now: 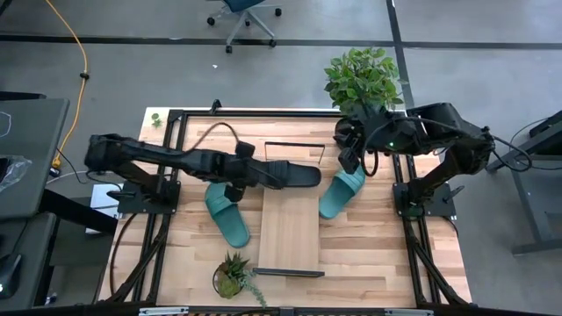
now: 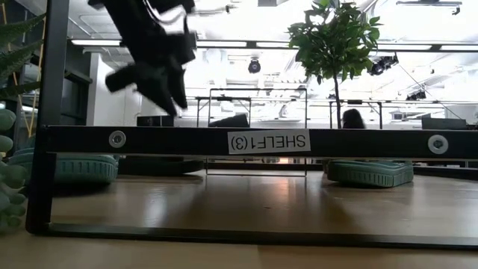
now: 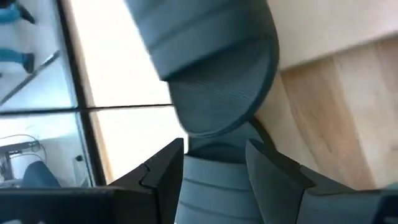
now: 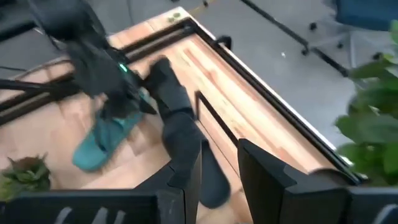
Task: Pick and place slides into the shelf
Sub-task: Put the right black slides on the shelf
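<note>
The shelf (image 1: pixel 288 230) is a light board down the table's middle with black rails at its far and near ends. One dark shape, the black slides (image 1: pixel 283 174), lies across its far part; I cannot tell one from two. A teal slide (image 1: pixel 226 215) rests sole-down on the table left of the shelf, and another teal slide (image 1: pixel 342 191) lies to its right. My left gripper (image 1: pixel 235 188) is part open at the black slides' left end, with a finger on either side of it in the left wrist view. My right gripper (image 4: pixel 221 148) is open over the right teal slide's far end.
A tall potted plant (image 1: pixel 362 77) stands at the far right corner, behind my right arm. A small succulent (image 1: pixel 230 276) sits at the near edge, left of the shelf's near rail (image 2: pixel 269 141). The black table frame borders both sides. The shelf's near half is bare board.
</note>
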